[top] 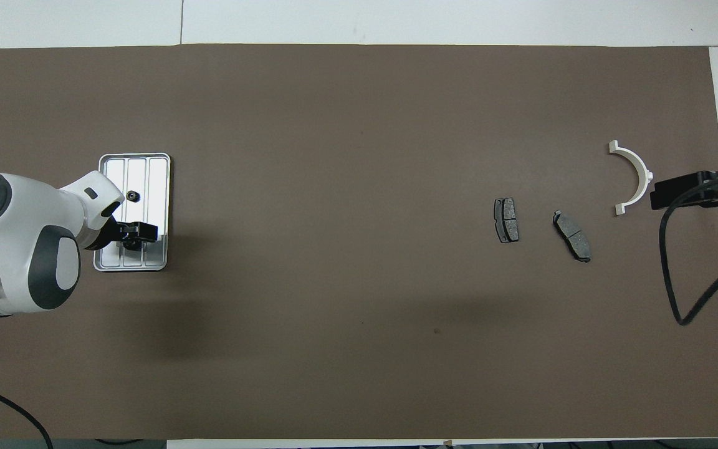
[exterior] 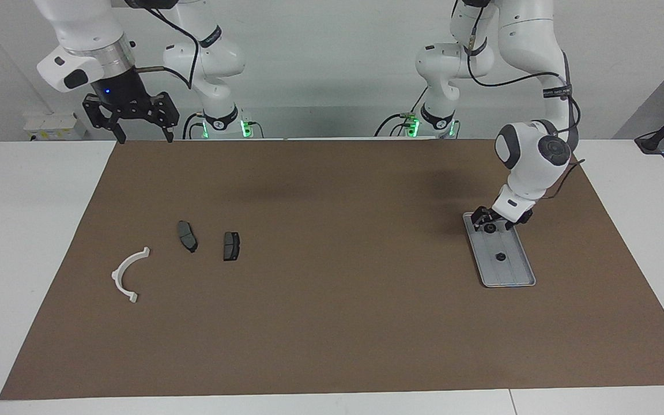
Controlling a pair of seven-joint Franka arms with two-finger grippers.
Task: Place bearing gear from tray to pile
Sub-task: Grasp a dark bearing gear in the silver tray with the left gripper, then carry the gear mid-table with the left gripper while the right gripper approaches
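The silver ridged tray lies toward the left arm's end of the brown mat. A small dark bearing gear sits in its middle. My left gripper is down at the tray's end nearer the robots, at a second small dark round part. It does not grip that part. The pile lies toward the right arm's end: a white half-ring bracket and two dark brake pads. My right gripper is moving, open, raised over the mat's edge at the right arm's end.
The brown mat covers most of the white table. A black cable hangs from the right arm over the mat's end near the bracket. The pads also show in the overhead view.
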